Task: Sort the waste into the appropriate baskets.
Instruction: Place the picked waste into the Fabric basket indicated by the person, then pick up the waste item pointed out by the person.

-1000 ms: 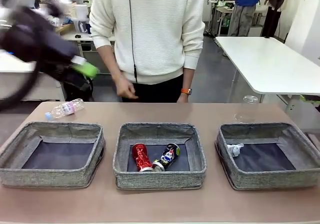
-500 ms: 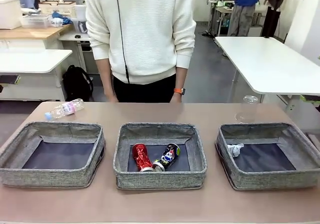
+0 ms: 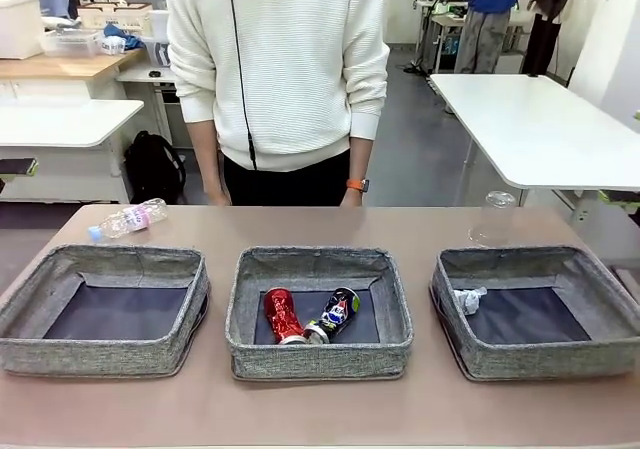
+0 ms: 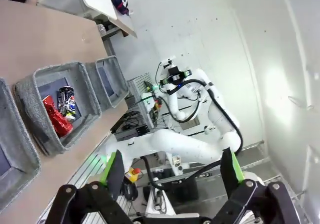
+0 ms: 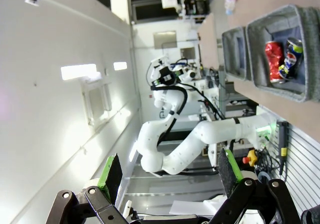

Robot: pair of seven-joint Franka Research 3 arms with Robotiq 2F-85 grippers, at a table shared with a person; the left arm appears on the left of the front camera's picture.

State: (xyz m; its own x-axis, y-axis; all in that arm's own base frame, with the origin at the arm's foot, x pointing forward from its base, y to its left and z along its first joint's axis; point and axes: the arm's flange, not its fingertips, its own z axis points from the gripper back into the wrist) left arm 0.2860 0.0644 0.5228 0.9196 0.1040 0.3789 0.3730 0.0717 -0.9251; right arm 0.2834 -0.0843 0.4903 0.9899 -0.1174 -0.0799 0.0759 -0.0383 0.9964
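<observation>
The left fingers [image 4: 112,167] and right fingers [image 5: 113,172] spread, empty; a person [image 3: 280,69] stands beyond the 3 baskets [image 3: 100,355] [image 3: 320,360] [image 3: 545,360].

Cans [image 3: 283,315] in middle basket [image 3: 318,351], wad [image 3: 468,300] in right basket [image 3: 540,361]

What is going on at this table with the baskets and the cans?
Waste is being sorted into three grey baskets. The middle basket holds a crushed red can and a dark can; the right basket holds a paper wad. A blue-capped bottle lies on the table behind the left basket, and a clear cup stands behind the right one. The left gripper and the right gripper are open, holding nothing, up away from the table. The person stands at the far side.
</observation>
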